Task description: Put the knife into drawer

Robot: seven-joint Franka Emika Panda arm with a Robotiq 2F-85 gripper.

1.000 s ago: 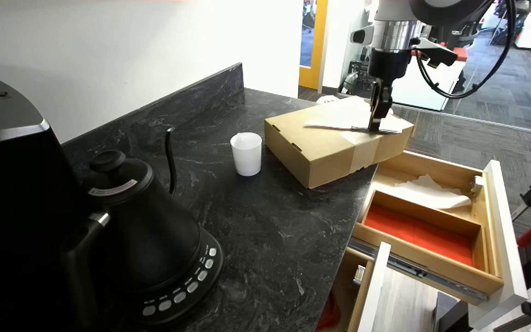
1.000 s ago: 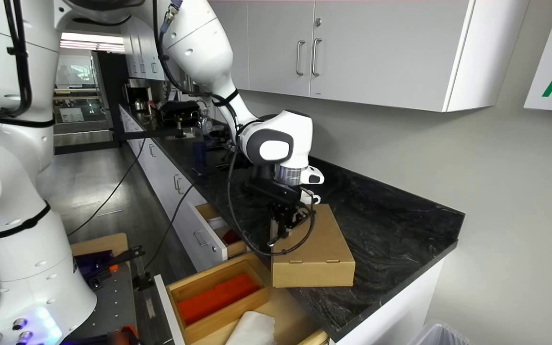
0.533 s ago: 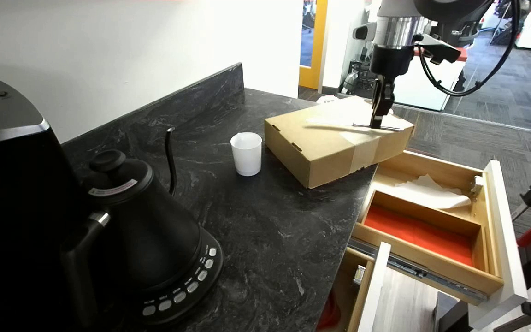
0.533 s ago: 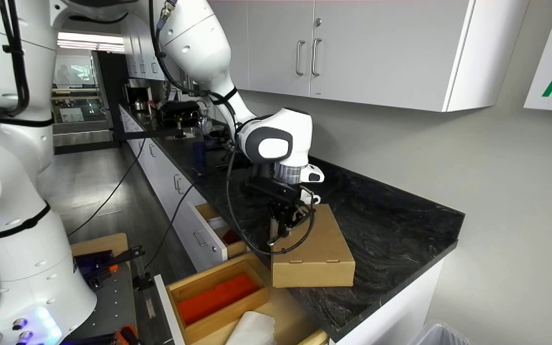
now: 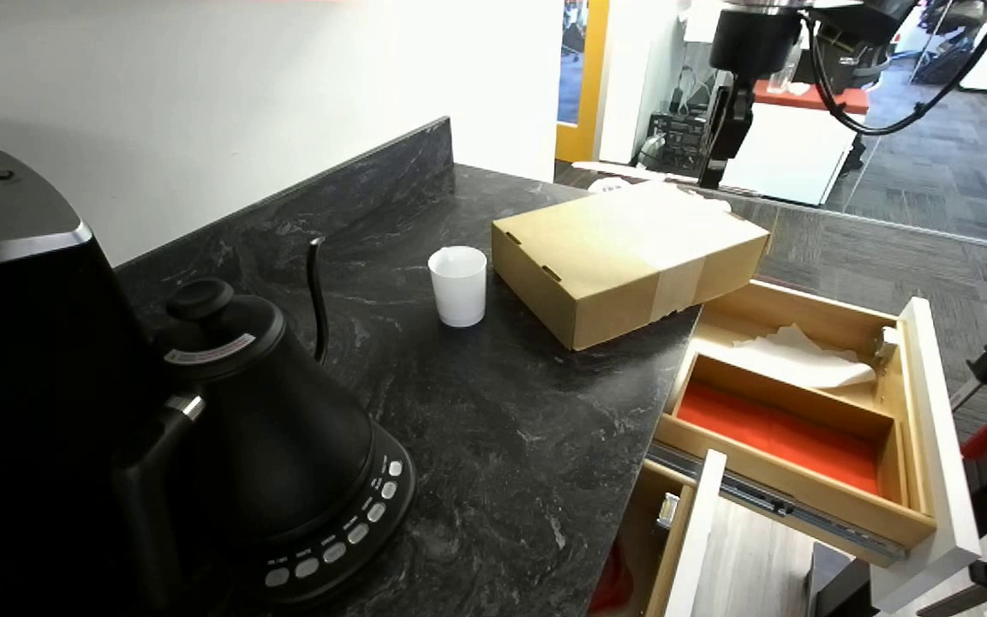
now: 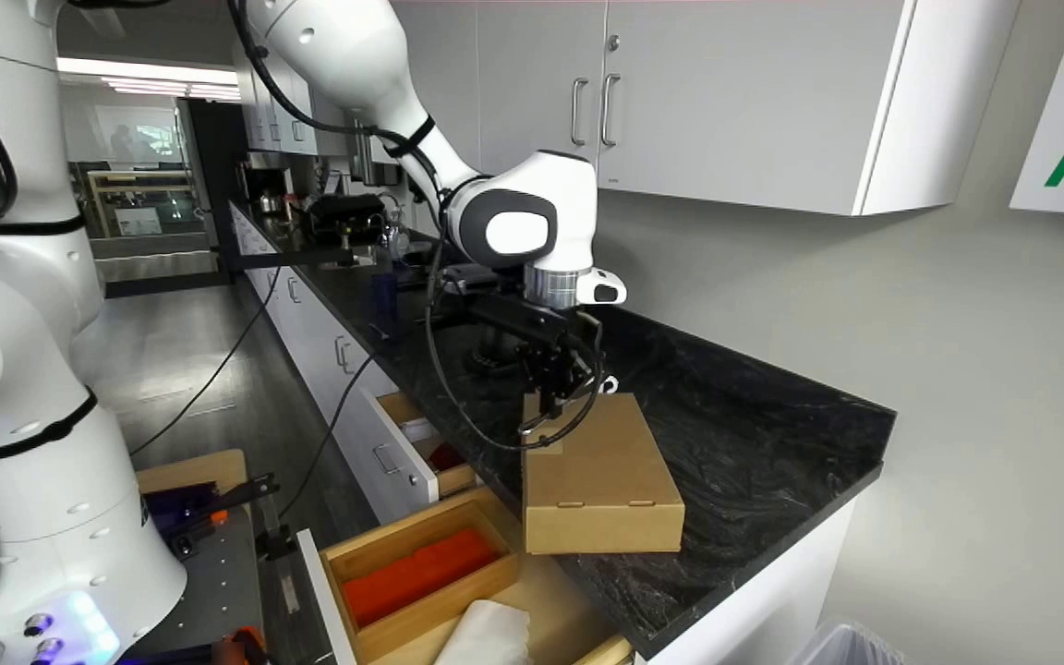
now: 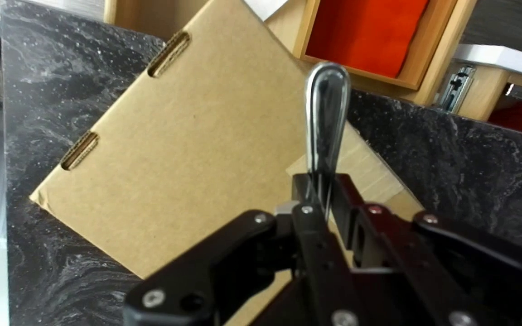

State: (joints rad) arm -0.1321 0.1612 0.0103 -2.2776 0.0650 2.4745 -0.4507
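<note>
In the wrist view, our tool [image 7: 321,188] grips the knife [image 7: 327,117], roughly in line with the red compartment [image 7: 366,38]: good alignment. In an exterior view, the knife hangs clear above the cardboard box [image 5: 626,248]; we should travel right before descending. In an exterior view, the drawer [image 6: 444,608] lies left of the box, below the worktop [image 6: 754,453]: we'd lower fully, then release.

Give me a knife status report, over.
Gripper: closed on knife. Knife: above cardboard box, not yet in open drawer. Possible snag: box edge nearest drawer.
</note>
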